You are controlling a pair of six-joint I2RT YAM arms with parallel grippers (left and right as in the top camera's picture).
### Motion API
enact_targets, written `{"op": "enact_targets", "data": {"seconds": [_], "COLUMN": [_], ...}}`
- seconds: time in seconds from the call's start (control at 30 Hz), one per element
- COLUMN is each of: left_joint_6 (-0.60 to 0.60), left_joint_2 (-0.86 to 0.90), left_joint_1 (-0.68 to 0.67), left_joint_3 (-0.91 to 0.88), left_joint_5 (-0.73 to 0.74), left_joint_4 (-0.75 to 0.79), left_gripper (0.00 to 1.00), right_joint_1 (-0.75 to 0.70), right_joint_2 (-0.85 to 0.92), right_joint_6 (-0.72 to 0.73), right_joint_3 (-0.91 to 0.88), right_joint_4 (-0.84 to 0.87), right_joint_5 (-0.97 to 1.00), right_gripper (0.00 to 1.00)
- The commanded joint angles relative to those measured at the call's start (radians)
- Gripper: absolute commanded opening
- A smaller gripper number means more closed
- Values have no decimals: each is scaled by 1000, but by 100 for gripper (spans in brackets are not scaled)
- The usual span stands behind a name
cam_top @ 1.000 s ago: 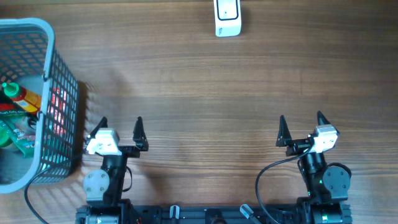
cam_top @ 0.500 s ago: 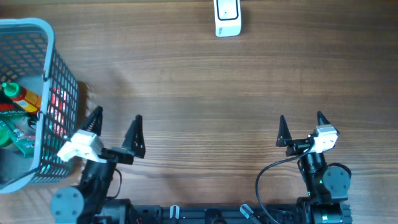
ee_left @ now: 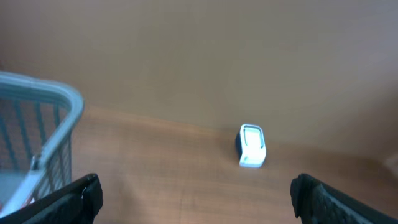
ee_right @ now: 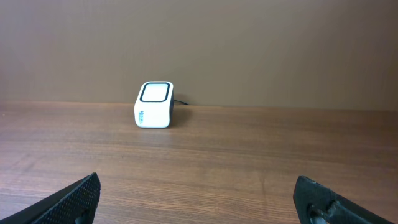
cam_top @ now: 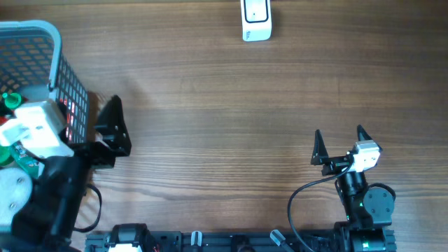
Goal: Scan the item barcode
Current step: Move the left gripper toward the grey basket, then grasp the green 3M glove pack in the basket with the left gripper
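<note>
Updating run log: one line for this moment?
left hand: open, empty, beside basket | right hand: open, empty | scanner: far side, untouched | items: in basket

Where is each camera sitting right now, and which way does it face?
Overhead: fixed above the table, looking straight down; both arms show, left end effector beside the blue basket, right end effector near the front edge.
Left wrist: on the left arm, looking across the table toward the far wall; open fingertips in the bottom corners.
Right wrist: low over the table, facing the far wall; open fingertips likewise.
Shared: all three show the white barcode scanner; overhead and left wrist share the basket.
</note>
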Motion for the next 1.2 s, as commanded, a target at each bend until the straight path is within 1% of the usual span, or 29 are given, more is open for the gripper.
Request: {"op": "enact_targets", "data": {"seconds": [0.0,0.07,0.1,0.13,0.17,0.27,0.37,0.4,0.5,0.57,0.63,0.7,0.77,0.8,0.83,0.93,1.03,1.17], "left_joint_6": [12,11,-11,-47,-71,-92,-92,-92,-107,-168,-214,-261,-290,-310,-310,-310,-310,-309], "left_joint_2": [10,10,10,10,13,45,115,150,256,341,427,499,545,580,601,661,740,836], "left_joint_1": [9,9,9,9,10,10,12,23,88,164,275,398,510,606,657,767,826,869], "left_joint_3": [10,15,17,17,17,18,52,79,167,245,325,377,389,389,389,389,384,309], "left_joint_5": [9,3,-38,-114,-195,-447,-625,-651,-652,-637,-534,-395,-282,-216,-186,-158,-158,-158], "left_joint_4": [42,143,181,203,210,204,163,138,64,-24,-126,-208,-250,-284,-304,-363,-430,-397], "left_gripper": [100,100,100,100,100,100,100,100,100,100,100,100,100,100,100,100,100,100], "right_joint_1": [-1,-1,-1,-1,-1,-1,-1,-1,-1,-1,-1,-1,-1,-1,-1,-1,-1,-1], "right_joint_2": [-12,-12,-12,-12,-12,-12,-12,-12,-12,-12,-12,-12,-12,-12,-12,-12,-12,-12], "right_joint_6": [-10,-10,-10,-10,-10,-10,-10,-10,-10,-10,-10,-10,-10,-10,-10,-10,-10,-10], "right_joint_3": [-1,-1,-1,-1,-1,-1,-1,-1,-1,-1,-1,-1,-1,-1,-1,-1,-1,-1], "right_joint_4": [2,2,2,2,2,2,2,2,3,2,2,2,2,2,2,3,2,2], "right_joint_5": [2,2,2,2,2,2,2,2,2,2,2,2,2,2,2,2,2,2], "right_gripper": [100,100,100,100,100,100,100,100,100,100,100,100,100,100,100,100,100,100]}}
